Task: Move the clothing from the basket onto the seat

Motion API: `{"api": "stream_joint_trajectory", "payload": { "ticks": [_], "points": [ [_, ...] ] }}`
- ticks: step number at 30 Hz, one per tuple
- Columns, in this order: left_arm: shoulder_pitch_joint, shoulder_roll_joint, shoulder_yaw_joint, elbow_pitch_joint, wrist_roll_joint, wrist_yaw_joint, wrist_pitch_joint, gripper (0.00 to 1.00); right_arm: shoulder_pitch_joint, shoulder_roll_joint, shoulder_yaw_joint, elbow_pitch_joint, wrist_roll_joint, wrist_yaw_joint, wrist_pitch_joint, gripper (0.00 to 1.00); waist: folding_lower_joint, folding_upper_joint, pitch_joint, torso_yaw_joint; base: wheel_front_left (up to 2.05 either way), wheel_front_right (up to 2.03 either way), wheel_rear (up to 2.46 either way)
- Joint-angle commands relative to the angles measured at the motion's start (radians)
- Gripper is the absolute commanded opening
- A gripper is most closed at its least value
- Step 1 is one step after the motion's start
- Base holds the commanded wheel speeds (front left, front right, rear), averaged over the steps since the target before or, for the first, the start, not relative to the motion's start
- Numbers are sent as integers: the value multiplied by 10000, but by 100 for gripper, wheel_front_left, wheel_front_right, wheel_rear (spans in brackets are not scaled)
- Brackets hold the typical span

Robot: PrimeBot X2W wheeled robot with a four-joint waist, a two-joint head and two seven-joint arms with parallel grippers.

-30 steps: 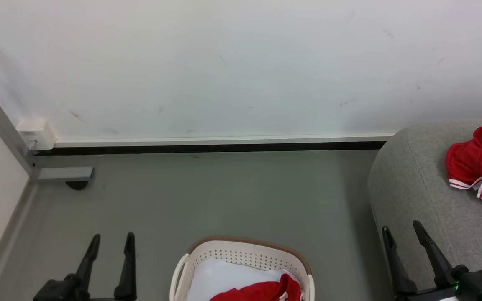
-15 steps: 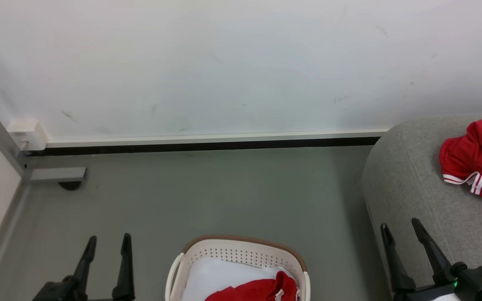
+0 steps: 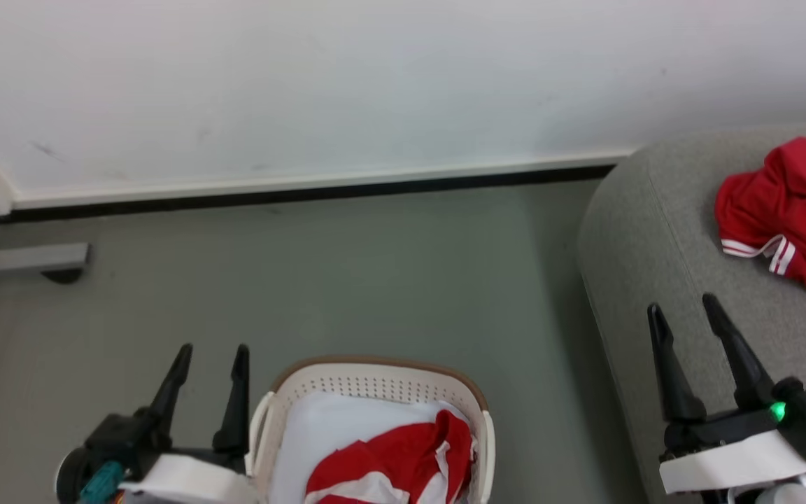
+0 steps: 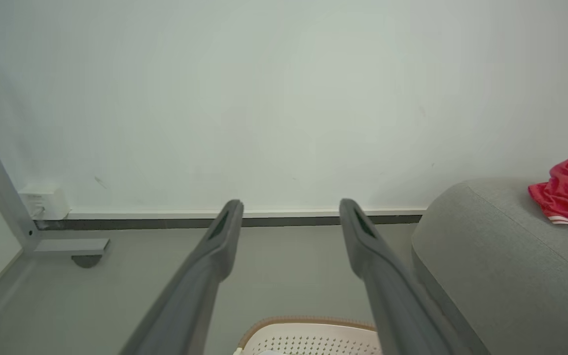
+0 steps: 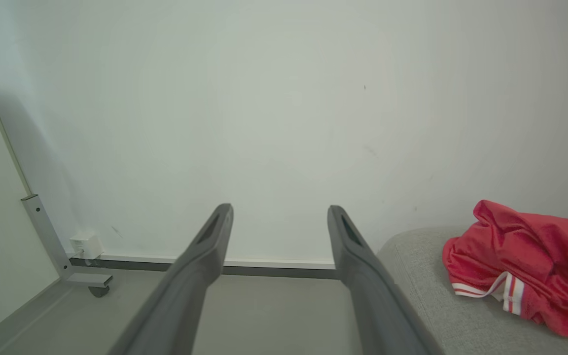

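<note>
Head camera has tipped downward since the earlier frame, so more of the basket (image 3: 375, 365) interior shows; the objects themselves have not shifted. One red garment (image 3: 403, 455) lies in the basket on a white pad (image 3: 333, 427). A second red garment (image 3: 788, 210) lies crumpled on the seat (image 3: 655, 231), well apart from the basket. Beside the basket's left wall the left gripper (image 3: 213, 348) stands with fingers spread, holding nothing. Over the seat's near edge the right gripper (image 3: 681, 303) is likewise spread and empty.

Risks:
- A deep pinch may take the pad with the garment.
- A low approach may snag the rim and tip the basket.
- A loose hold may drop the garment on the floor (image 3: 375, 266) between basket and seat.

Obstruction: the basket wall stands between the left gripper and the garment. A metal frame foot (image 3: 32, 257) sits far left, off the path
</note>
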Motion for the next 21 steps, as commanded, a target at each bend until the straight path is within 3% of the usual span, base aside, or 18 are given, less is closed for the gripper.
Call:
{"api": "stream_joint_trajectory", "payload": {
  "ticks": [1, 10, 21],
  "points": [
    [-456, 106, -108, 187, 189, -98, 188, 100, -335, -5, -24, -62, -49, -22, -74, 100, -1, 0, 763, -420, 0, 0, 0],
    [-2201, 361, -759, 1591, 90, -724, 1535, 100, -1347, 33, -207, -307, -144, -22, -197, 100, -1, 0, 2427, -1100, 0, 0, 0],
    [-3959, 548, -1541, 3654, -96, -1074, 3325, 100, -2139, 249, -708, -739, -147, -22, -269, 100, -1, 0, 4245, -1790, 0, 0, 0]
  ]
}}
